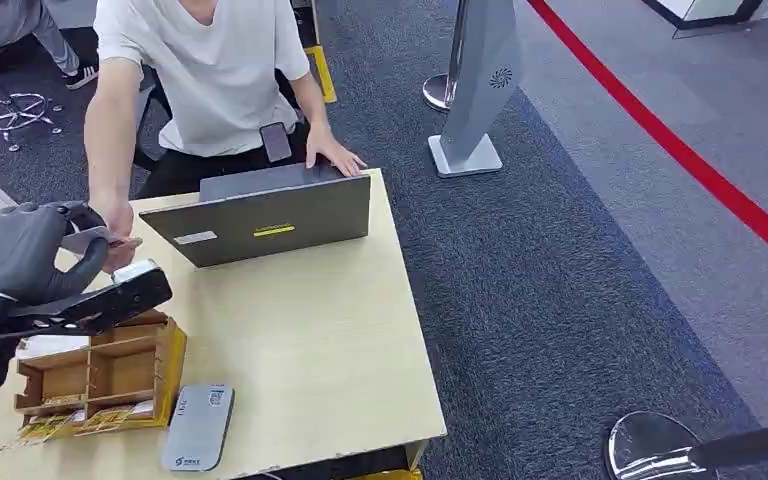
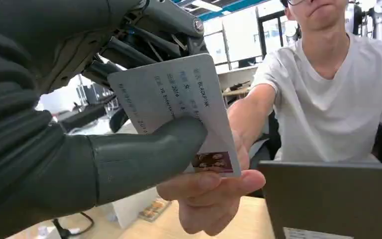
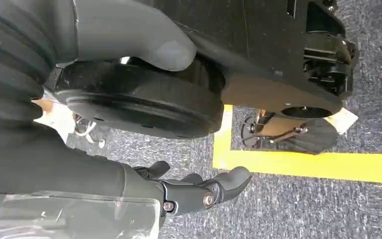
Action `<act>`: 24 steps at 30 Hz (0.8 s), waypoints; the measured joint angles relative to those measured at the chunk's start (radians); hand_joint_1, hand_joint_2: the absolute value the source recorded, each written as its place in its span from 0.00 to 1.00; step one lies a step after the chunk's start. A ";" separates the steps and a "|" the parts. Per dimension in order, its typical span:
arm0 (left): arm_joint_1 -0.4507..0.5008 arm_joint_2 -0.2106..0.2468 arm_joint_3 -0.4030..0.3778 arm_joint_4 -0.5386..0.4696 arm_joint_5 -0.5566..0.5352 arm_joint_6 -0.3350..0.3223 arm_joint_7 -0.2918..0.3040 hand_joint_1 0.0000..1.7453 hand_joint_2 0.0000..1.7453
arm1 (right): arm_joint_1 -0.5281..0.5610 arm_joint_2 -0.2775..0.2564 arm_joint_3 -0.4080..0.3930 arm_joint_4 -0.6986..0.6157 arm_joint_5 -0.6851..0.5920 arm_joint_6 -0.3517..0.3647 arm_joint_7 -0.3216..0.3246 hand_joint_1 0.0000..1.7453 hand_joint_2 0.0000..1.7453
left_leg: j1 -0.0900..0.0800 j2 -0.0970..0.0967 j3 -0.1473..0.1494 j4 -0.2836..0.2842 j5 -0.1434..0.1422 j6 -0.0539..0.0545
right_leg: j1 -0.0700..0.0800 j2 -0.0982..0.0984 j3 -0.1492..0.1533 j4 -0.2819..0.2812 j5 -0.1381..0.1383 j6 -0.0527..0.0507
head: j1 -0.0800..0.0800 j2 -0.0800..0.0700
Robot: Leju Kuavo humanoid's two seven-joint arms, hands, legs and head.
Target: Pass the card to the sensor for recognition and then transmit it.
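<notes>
While outstretched, left hand (image 2: 129,164) on card (image 2: 179,99).

An office reception desk: grey carpet (image 1: 560,300) at right, a laptop (image 1: 270,215) on a pale table (image 1: 320,340), and a red barrier belt (image 1: 680,150) upper right.

On the table (image 1: 340,340), the laptop (image 1: 270,215) stands at 12 o'clock, with a person (image 1: 205,70) seated behind it. The compartment box (image 1: 100,378) lies at 9 o'clock and the flat sensor (image 1: 198,428) just beside it at 7 o'clock. A stand (image 1: 475,90) is on the floor at 2 o'clock, well apart.
</notes>
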 joint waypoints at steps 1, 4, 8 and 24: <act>-0.014 0.006 -0.013 0.003 -0.012 -0.016 0.010 1.00 1.00 | -0.006 0.004 0.000 0.014 -0.008 0.007 -0.004 0.00 1.00 | 0.000 0.000 0.000 0.000 0.000 0.000 | 0.000 0.000 0.000 0.000 0.000 0.000 | 0.000 0.000; -0.050 0.033 -0.059 0.012 -0.047 -0.064 0.031 1.00 1.00 | -0.023 0.015 0.005 0.060 -0.022 0.030 -0.018 0.00 1.00 | 0.000 0.000 0.000 0.000 0.000 0.000 | 0.000 0.000 0.000 0.000 0.000 0.000 | 0.000 0.000; -0.067 0.041 -0.097 0.014 -0.108 -0.053 0.034 1.00 1.00 | -0.038 0.030 0.008 0.112 -0.050 0.057 -0.043 0.00 1.00 | 0.000 0.000 0.000 0.000 0.000 0.000 | 0.000 0.000 0.000 0.000 0.001 0.000 | 0.000 0.000; 0.281 0.034 -0.129 -0.196 -0.286 0.399 -0.179 1.00 1.00 | -0.050 0.067 0.023 0.176 -0.150 0.047 -0.086 0.00 1.00 | 0.000 0.002 -0.001 0.000 -0.001 0.000 | 0.000 0.003 -0.001 0.000 -0.001 0.000 | 0.001 0.000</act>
